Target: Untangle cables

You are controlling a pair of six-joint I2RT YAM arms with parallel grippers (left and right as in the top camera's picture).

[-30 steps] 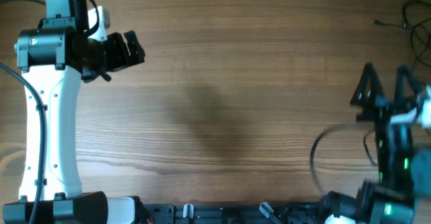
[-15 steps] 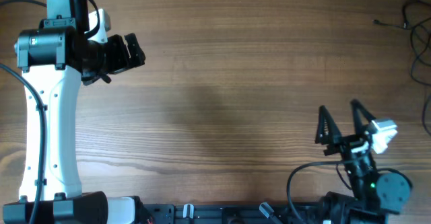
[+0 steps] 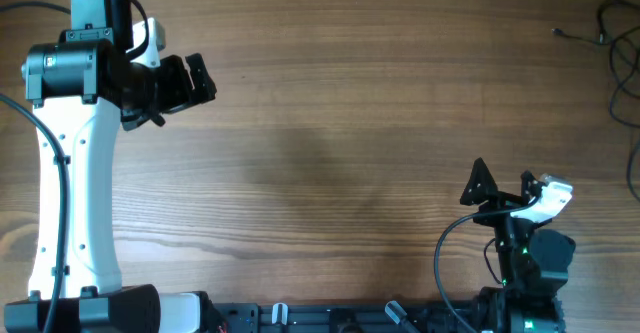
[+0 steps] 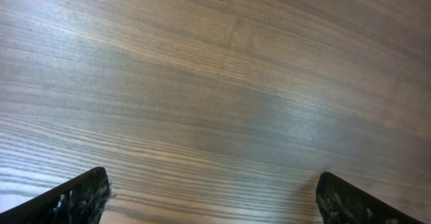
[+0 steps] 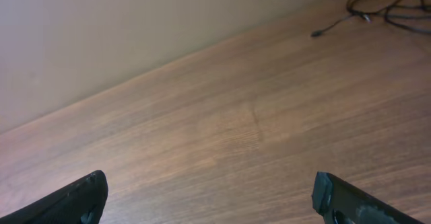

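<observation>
I monitor the rig through three views. The left end effector (image 3: 203, 76) hangs over the far-left area of the brown wood-grain surface (image 3: 340, 153). In the left wrist view, the left end effector (image 4: 215, 200) has its two black fingertips (image 4: 74, 197) at opposite lower corners of the frame. The jaws stand wide apart, and only bare wood grain lies between them. It holds nothing.

The right end effector (image 3: 503, 183) sits near the front-right edge of the surface, close to its own base. In the overhead view its two dark triangular fingers (image 3: 478, 180) are spread. The right wrist view confirms the wide setting of the right end effector (image 5: 215, 200). Nothing is gripped between its jaws.

The thin dark tangled cables (image 3: 606, 35) lie at the far-right corner of the surface and run partly out of the overhead frame. One loose plug end trails toward the left of the bundle. In the right wrist view, the cables (image 5: 384, 10) appear at the upper right, near the pale wall (image 5: 135, 29). The cables are well apart from both end effectors. Neither end effector touches them.
</observation>
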